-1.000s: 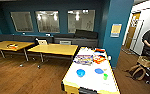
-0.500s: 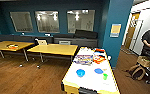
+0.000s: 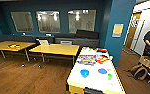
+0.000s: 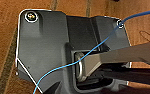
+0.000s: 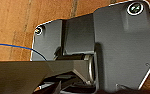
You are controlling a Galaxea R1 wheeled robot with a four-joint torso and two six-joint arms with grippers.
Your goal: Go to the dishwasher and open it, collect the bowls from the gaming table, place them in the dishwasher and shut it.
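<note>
the gaming table point(image 3: 91, 82), its white worktop ahead of the robot, carries 2 blue bowls point(image 3: 84, 73) mid-worktop and a smaller green bowl point(image 3: 109, 76) by its right edge. end effector opening: cannot tell for either arm.

Smooth white gaming table point(image 3: 96, 80); seemingly plastic bowls point(image 3: 84, 73); wooden floor point(image 3: 28, 80).

blue bowls point(image 3: 84, 73), green bowl point(image 3: 109, 76), white gaming table point(image 3: 96, 81).
</note>
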